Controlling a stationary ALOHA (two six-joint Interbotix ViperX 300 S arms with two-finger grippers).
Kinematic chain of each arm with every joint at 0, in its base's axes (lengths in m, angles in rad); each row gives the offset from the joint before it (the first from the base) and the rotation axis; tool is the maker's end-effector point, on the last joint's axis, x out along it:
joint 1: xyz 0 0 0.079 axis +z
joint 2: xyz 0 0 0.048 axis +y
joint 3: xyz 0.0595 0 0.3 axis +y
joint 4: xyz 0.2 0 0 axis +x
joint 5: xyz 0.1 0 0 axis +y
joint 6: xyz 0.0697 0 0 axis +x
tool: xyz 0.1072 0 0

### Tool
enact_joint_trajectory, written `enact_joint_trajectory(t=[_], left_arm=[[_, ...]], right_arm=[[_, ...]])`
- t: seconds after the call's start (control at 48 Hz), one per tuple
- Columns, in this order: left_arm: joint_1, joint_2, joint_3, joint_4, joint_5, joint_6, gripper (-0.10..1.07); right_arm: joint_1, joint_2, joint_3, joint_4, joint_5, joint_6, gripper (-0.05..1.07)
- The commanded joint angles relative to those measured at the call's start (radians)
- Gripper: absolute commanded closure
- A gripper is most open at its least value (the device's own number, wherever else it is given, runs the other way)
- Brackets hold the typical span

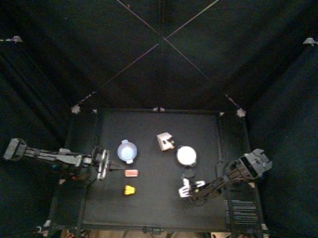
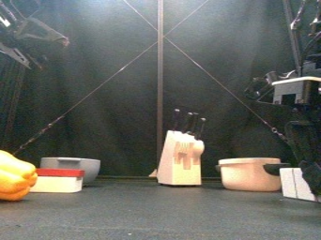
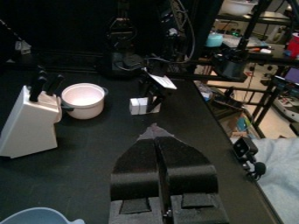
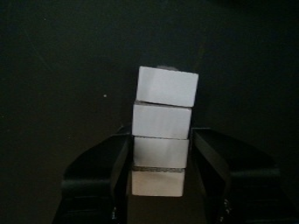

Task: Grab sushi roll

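Note:
The sushi roll (image 4: 163, 122) is a white oblong row of four joined pieces lying lengthwise between my right gripper's (image 4: 163, 140) two jaws, which press on both its long sides. In the top view the roll (image 1: 185, 189) is at the table's front right, at the tip of the right gripper (image 1: 192, 191). The front view shows it (image 2: 298, 184) low at the far right; I cannot tell if it is off the table. The left wrist view shows it too (image 3: 139, 106). My left gripper (image 3: 160, 131) is shut and empty, resting at the table's left (image 1: 107, 167).
A blue-grey bowl (image 1: 128, 151), a white-and-brown knife block (image 1: 165, 141) and a round white bowl (image 1: 187, 155) stand mid-table. A red-and-white item (image 1: 130, 173) and a small yellow item (image 1: 130, 190) lie left of the roll.

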State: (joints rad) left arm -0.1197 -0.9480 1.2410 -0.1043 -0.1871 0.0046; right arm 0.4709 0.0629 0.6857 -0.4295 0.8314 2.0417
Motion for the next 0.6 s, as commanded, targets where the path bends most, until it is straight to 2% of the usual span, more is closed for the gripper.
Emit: enact_joint_trajectory(t=[0.0,0.25,0.583], left_arm=[[0.015,0.005,-0.021,0.011,-0.009,0.003,1.0],[0.06,0.005,-0.034,0.049,-0.009,0.003,1.0],[0.075,0.003,-0.037,0.118,-0.009,0.002,1.0]], right_arm=[[-0.003,-0.048,-0.031,0.0,0.006,-0.002,0.58],[-0.003,-0.084,-0.049,-0.011,0.025,0.0,0.58],[-0.003,-0.084,-0.084,-0.04,0.034,-0.002,0.58]])
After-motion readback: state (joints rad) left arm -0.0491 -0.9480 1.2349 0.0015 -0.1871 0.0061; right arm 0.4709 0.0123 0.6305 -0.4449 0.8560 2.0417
